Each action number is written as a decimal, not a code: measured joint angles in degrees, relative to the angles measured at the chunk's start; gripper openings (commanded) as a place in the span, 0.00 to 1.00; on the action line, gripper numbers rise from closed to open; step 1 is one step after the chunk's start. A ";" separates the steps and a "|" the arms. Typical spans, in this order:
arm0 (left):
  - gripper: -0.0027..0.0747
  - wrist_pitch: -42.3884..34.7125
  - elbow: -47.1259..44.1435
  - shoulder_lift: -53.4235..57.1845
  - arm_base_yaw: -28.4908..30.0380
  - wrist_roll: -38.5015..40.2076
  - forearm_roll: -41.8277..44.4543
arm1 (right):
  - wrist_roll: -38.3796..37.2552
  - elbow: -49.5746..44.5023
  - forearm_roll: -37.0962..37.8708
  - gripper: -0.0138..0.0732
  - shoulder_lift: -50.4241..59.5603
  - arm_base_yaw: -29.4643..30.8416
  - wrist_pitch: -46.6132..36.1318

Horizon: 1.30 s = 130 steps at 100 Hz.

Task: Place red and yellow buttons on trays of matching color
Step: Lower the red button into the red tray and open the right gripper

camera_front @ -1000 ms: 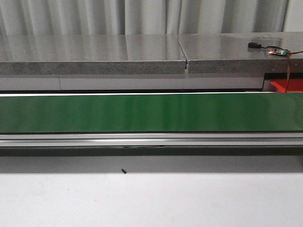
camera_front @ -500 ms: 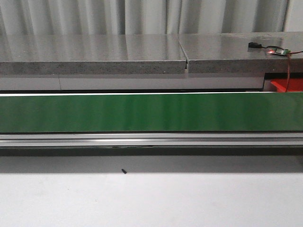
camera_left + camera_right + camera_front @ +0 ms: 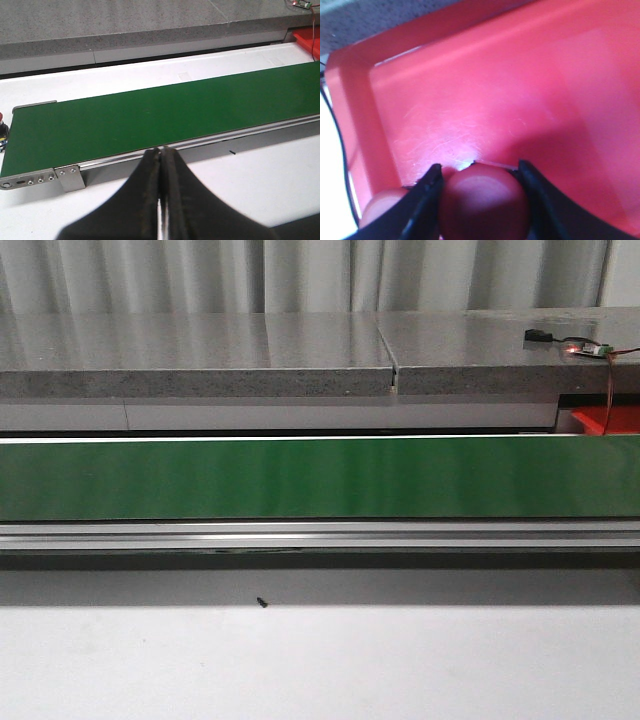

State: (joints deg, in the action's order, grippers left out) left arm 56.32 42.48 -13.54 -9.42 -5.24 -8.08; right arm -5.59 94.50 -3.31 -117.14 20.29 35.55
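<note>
Red button (image 3: 485, 200) clamped between right gripper (image 3: 481, 192) fingers over red tray (image 3: 485, 85), left gripper (image 3: 161, 200) fingers pressed together, holding nothing

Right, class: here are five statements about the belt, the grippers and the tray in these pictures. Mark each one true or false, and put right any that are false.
1. The right gripper holds a red button between its fingers. True.
2. The right gripper is above a yellow tray. False: the tray under it is the red tray.
3. The left gripper is open wide. False: its fingers are pressed together with nothing between them.
4. The green conveyor belt carries no buttons in the front view. True.
5. A second reddish round object shows beside the right gripper's finger. True, though only part of it is visible.
</note>
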 measured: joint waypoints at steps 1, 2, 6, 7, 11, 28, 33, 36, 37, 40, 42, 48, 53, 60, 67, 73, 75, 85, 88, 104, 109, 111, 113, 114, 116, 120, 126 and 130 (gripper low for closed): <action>0.01 0.00 0.00 0.00 0.00 0.00 0.00 | 0.00 0.00 0.00 0.36 -0.23 0.00 -0.01; 0.01 0.00 0.00 0.00 0.00 0.00 0.00 | 0.00 0.00 0.00 0.36 -0.34 0.00 -0.13; 0.01 0.00 0.00 0.00 0.00 0.00 0.00 | 0.00 0.00 0.00 0.36 -0.92 0.00 -0.24; 0.01 0.00 0.00 0.00 0.00 0.00 0.00 | 0.00 0.00 0.00 0.36 -1.09 0.00 -0.33; 0.01 0.00 0.00 0.00 0.00 0.00 0.00 | 0.00 -0.09 0.00 0.36 -1.59 0.00 -0.47; 0.01 0.00 0.00 0.00 0.00 0.00 0.00 | 0.00 -0.09 0.00 0.44 -2.54 0.00 -1.15; 0.01 0.00 0.00 0.00 0.00 0.00 0.00 | 0.00 -0.09 0.00 0.52 -2.57 0.00 -1.15; 0.01 0.00 0.00 0.00 0.00 0.00 0.00 | 0.00 -0.09 0.00 0.58 -2.68 0.00 -1.15; 0.01 0.00 0.00 0.00 0.00 0.00 0.00 | 0.00 -0.09 0.00 0.59 -2.68 0.00 -1.15; 0.01 0.00 0.00 0.00 0.00 0.00 0.00 | 0.00 -0.09 0.00 0.65 -2.68 0.00 -1.15; 0.01 0.00 0.00 0.00 0.00 0.00 0.00 | 0.00 -0.09 0.00 0.68 -2.68 0.00 -1.15; 0.01 0.00 0.00 0.00 0.00 0.00 0.00 | 0.00 -0.09 0.00 0.72 -2.68 0.00 -1.23; 0.01 0.00 0.00 0.00 0.00 0.00 0.00 | 0.00 -0.09 0.00 0.72 -2.68 0.00 -1.52; 0.01 0.00 0.00 0.00 0.00 0.00 0.00 | 0.00 -0.09 0.00 0.72 -2.68 0.00 -1.61; 0.01 0.00 0.00 0.00 0.00 0.00 0.00 | 0.00 -0.09 0.00 0.72 -2.68 0.00 -1.64; 0.01 0.00 0.00 0.00 0.00 0.00 0.00 | 0.00 -0.09 0.00 0.72 -2.68 0.00 -1.64; 0.01 0.00 0.00 0.00 0.00 0.00 0.00 | 0.00 -0.09 0.00 0.72 -2.68 0.00 -1.74; 0.01 0.00 0.00 0.00 0.00 0.00 0.00 | 0.00 -0.09 0.00 0.72 -2.28 0.00 -1.74; 0.01 0.00 0.00 0.00 0.00 0.00 0.00 | 0.00 -0.09 0.00 0.72 -2.03 0.00 -1.63; 0.01 0.00 0.00 0.00 0.00 0.00 0.00 | 0.00 -0.09 0.80 0.72 0.81 0.00 -0.56; 0.01 0.00 0.00 0.00 0.00 0.00 0.00 | 0.00 -0.09 1.10 0.72 1.91 0.00 -0.33; 0.01 0.00 0.00 0.00 0.00 0.00 0.00 | 0.00 -0.09 1.24 0.72 2.40 0.00 -0.15; 0.01 0.00 0.00 0.00 0.00 0.00 0.00 | 0.00 -0.09 1.37 0.72 2.89 0.00 0.11; 0.01 0.00 0.00 0.00 0.00 0.00 0.00 | 0.00 -0.09 1.38 0.72 3.08 0.00 0.26; 0.01 0.00 0.00 0.00 0.00 0.00 0.00 | 0.00 -0.09 1.52 0.72 3.58 0.00 0.47; 0.01 0.00 0.00 0.00 0.00 0.00 0.00 | 0.00 -0.09 1.52 0.72 4.67 0.00 1.15; 0.01 0.00 0.00 0.00 0.00 0.00 0.00 | 0.00 -0.09 1.60 0.72 6.43 0.00 2.08; 0.01 0.00 0.00 0.00 0.00 0.00 0.00 | 0.00 -0.12 1.73 0.72 7.46 -0.13 2.45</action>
State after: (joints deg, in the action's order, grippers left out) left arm 56.32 42.48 -13.54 -9.42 -5.24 -8.08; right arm -5.59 94.38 -1.58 -109.68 20.16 38.00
